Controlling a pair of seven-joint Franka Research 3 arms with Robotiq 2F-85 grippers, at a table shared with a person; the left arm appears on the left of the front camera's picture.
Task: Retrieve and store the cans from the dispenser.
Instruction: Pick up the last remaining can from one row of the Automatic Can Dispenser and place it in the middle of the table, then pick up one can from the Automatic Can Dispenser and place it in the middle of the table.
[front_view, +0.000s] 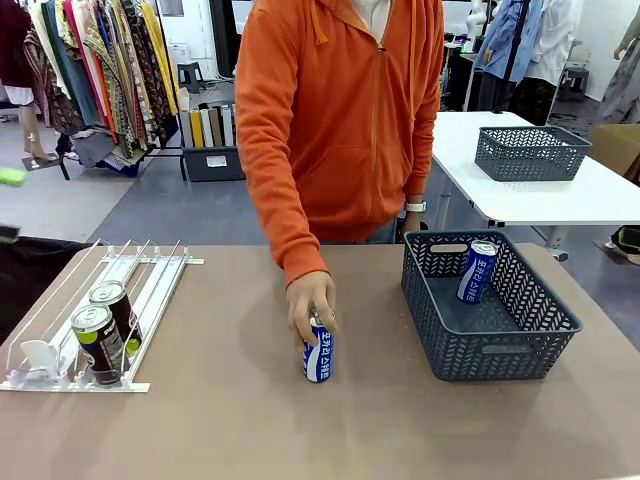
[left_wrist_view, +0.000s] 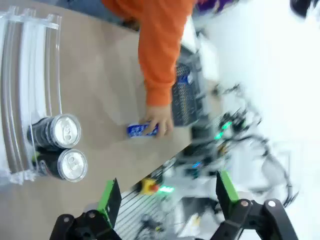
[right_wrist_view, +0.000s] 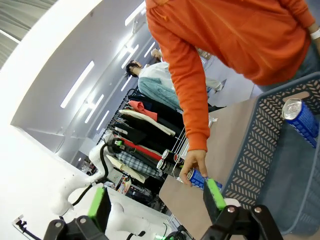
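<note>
Nearest us, our left gripper (left_wrist_view: 167, 192) and right gripper (right_wrist_view: 156, 197) both hold their jaws wide apart with nothing between them, off the table (front_view: 230, 430). Two dark cans (front_view: 97, 340) stand one behind the other at the near end of the dispenser (front_view: 150, 270), on our left. One blue can (front_view: 477, 272) leans inside the grey basket (front_view: 490, 350) on our right, already stored. At mid-table the person's hand (front_view: 310, 300) grips the top of a second blue can (front_view: 318, 355), which stands upright on the surface, well apart from both dispenser and basket. We judge this can is mid-transfer. Next, we expect the person's hand will carry the can to the basket and lower it in without tipping its neighbour.
</note>
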